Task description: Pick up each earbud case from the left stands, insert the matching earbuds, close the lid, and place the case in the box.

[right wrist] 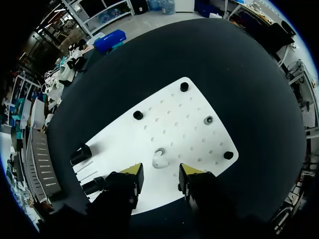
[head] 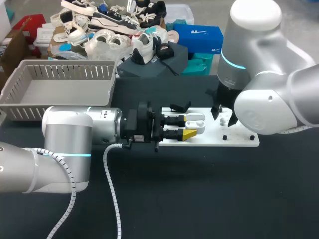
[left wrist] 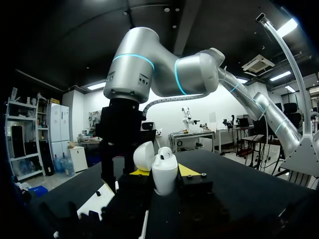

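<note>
Right, the left gripper (head: 191, 127) is clamped on the white earbud case (head: 196, 120), holding it upright over the left end of the white board (head: 239, 139), which lies across the table's middle. From the left wrist, the case (left wrist: 164, 179) sits squarely between the 2 yellow tips with its lid (left wrist: 144, 155) tipped open. 1 earbud (left wrist: 165, 155) looks seated inside, stem down.

Over to the right gripper (right wrist: 160, 172): fingers spread, nothing held, hanging over the loose earbud (right wrist: 159, 160). That one stands upright in a small stand on the board (right wrist: 189, 129), inside the ring of black pegs (right wrist: 138, 115) and between the 2 tips as that camera sees it. The grey slatted box (head: 60, 72) sits at the table's far left corner.

Now, handling. The loose earbud is tiny, light, hard and glossy, so I judge it will squirt out of a sloppy pinch. It is best taken across the bulb, with the stem free to point into its socket. The case is a smooth rigid shell, and light too. A grip on the body below the hinge line, as here, leaves the lid free to swing. The hinge is the fragile part, so closing wants a gentle push on the lid's crown.
</note>
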Controlling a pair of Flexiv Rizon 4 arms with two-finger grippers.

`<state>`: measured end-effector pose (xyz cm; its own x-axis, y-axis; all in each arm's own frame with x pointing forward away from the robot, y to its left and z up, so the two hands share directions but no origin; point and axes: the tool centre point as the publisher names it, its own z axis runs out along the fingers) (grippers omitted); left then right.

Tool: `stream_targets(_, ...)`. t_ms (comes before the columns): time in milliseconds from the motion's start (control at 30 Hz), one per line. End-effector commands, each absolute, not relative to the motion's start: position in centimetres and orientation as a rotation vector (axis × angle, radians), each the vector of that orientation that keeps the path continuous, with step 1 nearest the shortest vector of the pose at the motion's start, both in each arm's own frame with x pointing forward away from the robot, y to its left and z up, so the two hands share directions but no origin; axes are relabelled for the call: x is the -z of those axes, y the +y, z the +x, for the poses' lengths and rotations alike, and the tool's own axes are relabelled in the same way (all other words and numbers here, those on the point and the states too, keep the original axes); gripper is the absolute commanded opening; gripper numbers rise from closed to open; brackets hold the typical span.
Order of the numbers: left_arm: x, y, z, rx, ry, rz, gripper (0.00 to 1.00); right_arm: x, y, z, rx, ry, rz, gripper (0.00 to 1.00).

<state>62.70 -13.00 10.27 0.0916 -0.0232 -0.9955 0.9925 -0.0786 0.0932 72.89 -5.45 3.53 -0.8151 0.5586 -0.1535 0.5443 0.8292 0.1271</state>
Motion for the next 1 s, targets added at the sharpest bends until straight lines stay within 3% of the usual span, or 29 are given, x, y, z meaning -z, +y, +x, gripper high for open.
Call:
stream_targets(33, -10.2, -13.02, 62.7, 1.207, 1.086, 1.294, 0.0, -3.11, -5.1, 73.38, -0.111, 2.827, 0.857, 0.41)
stream_targets(467, -10.2, -13.02, 62.7, 1.207, 1.086, 1.294, 0.0, -2.58, -5.39, 73.7, -0.115, 2.829, 0.873, 0.35)
stream_targets(600, -10.2, -13.02, 62.7, 1.207, 1.086, 1.294, 0.0, -2.51, -5.41, 73.82, -0.117, 2.828, 0.876, 0.25)
stream_targets(867, -10.2, -13.02, 62.7, 1.207, 1.086, 1.294, 0.0, -2.37, -5.44, 74.07, -0.113, 2.832, 0.876, 0.24)
stream_targets(1000, -10.2, -13.02, 62.7, 1.207, 1.086, 1.294, 0.0, -2.28, -5.5, 74.21, -0.109, 2.834, 0.877, 0.14)
